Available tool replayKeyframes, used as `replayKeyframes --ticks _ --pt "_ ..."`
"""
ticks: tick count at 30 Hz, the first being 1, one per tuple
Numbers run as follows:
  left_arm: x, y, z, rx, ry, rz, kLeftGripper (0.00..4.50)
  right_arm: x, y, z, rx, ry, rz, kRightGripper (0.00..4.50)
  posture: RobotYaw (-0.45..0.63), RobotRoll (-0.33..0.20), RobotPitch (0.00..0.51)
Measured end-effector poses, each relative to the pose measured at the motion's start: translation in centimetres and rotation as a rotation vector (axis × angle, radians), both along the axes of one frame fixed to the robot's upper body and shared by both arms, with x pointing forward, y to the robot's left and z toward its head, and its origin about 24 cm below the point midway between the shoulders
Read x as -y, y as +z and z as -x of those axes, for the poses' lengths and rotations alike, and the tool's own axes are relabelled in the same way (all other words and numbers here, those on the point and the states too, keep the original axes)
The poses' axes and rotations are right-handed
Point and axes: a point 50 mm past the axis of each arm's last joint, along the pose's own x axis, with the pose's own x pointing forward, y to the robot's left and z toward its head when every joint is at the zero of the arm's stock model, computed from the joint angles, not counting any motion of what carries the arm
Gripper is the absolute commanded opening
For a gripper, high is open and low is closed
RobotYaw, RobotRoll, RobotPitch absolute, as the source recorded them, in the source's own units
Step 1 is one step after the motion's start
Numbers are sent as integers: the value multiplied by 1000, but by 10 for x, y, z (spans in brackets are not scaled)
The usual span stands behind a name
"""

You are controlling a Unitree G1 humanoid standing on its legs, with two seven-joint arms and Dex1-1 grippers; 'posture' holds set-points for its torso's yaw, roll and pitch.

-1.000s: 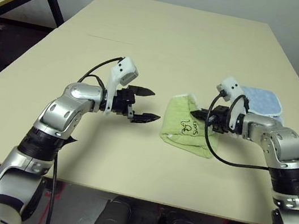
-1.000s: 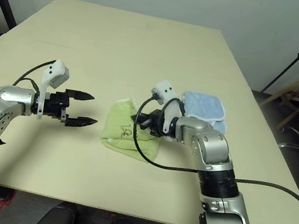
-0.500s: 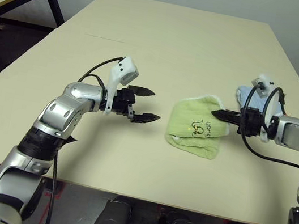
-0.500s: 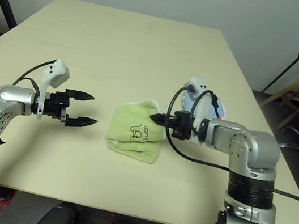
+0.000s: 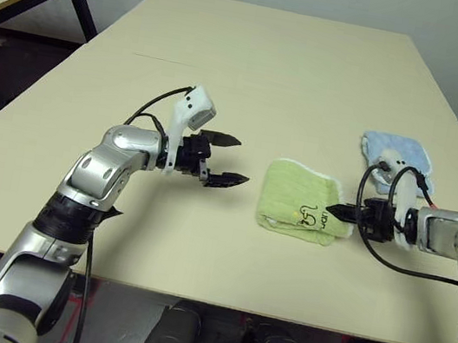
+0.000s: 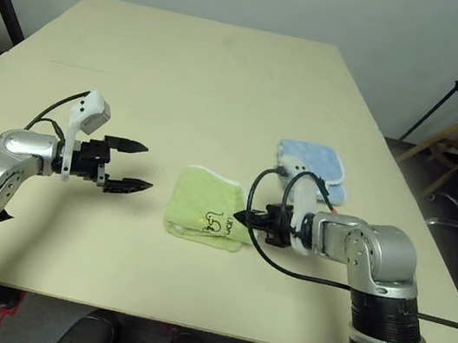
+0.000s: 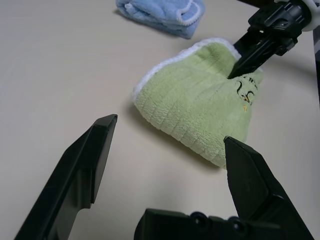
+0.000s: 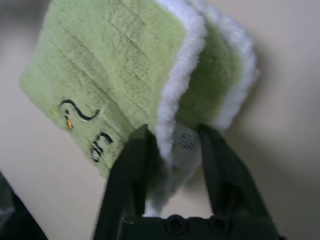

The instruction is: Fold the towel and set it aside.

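The folded towel (image 5: 305, 202) is straddled at its edge by the part-open right pincer (image 8: 172, 147), seemingly for release, while the left pincer (image 5: 229, 160) is held wide open, apart.

A: How is the scene lit?

B: Evenly and brightly, apparently from overhead. The pale table (image 5: 256, 62) has no harsh glare. Soft, short shadows sit under the left gripper (image 5: 224, 159) and along the towel (image 5: 300, 210) at about 6 o'clock.

A: Is everything sharp?

B: The head views are fairly crisp, with slight bending toward the edges. In the right wrist view the towel's white edging is soft and blurred, and the background at 12 o'clock is out of focus
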Motion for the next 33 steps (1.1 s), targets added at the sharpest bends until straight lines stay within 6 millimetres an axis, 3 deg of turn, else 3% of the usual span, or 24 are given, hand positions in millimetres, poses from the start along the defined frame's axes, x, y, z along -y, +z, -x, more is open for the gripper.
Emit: replayKeyframes --ticks 4,11,16,21,27,30,33 --pt "0 -2 2 7 -48 18 4500 19 16 2 103 47 39 4426 71 0 62" --pt "-3 -1 1 33 -87 35 4500 45 47 4 303 101 32 4472 57 0 60" --pt "12 16 -7 63 -116 122 4500 24 72 -10 557 124 -91 4472 55 0 57" --pt "20 13 -14 25 -112 178 4500 0 65 -14 650 137 -202 4472 57 0 57" --pt "37 2 -23 -29 -117 201 4500 -11 49 -11 660 161 -253 4472 53 0 57" --pt "46 0 -26 -36 -123 192 3852 -19 44 -11 657 184 -270 3825 50 0 57" --pt "52 -5 -26 -68 -121 189 2867 -25 39 -10 643 207 -278 2740 50 0 57"
